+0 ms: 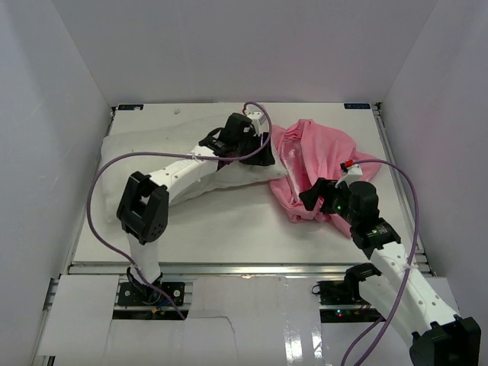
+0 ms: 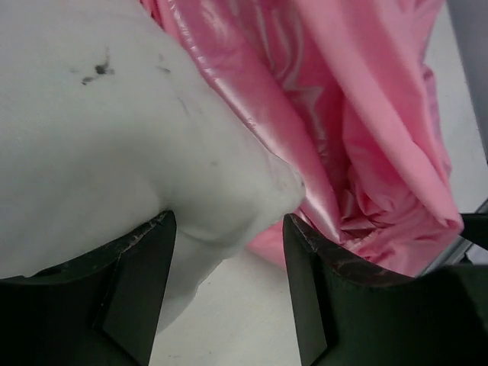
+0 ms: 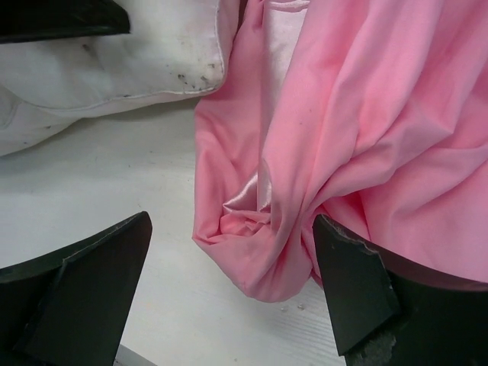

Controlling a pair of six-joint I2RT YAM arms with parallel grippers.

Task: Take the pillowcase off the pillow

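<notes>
The off-white pillow [image 1: 164, 156] lies across the left half of the table. The pink pillowcase [image 1: 316, 156] lies crumpled against its right end. My left gripper [image 1: 261, 155] is open at that end. In the left wrist view, a bare pillow corner [image 2: 221, 191] sits between the open fingers of the left gripper [image 2: 229, 221], with the pillowcase [image 2: 366, 114] just beyond. My right gripper [image 1: 309, 197] is open at the pillowcase's near edge. In the right wrist view, a bunched fold of the pillowcase [image 3: 274, 236] lies between the spread fingers of the right gripper [image 3: 230, 223], close to the right finger. The pillow [image 3: 114, 69] shows at top left.
White walls close in the table [image 1: 229, 229] on the left, back and right. A metal rail [image 1: 244, 267] runs along the near edge. Purple cables [image 1: 95, 198] loop beside both arms. The left arm's link stretches over the pillow.
</notes>
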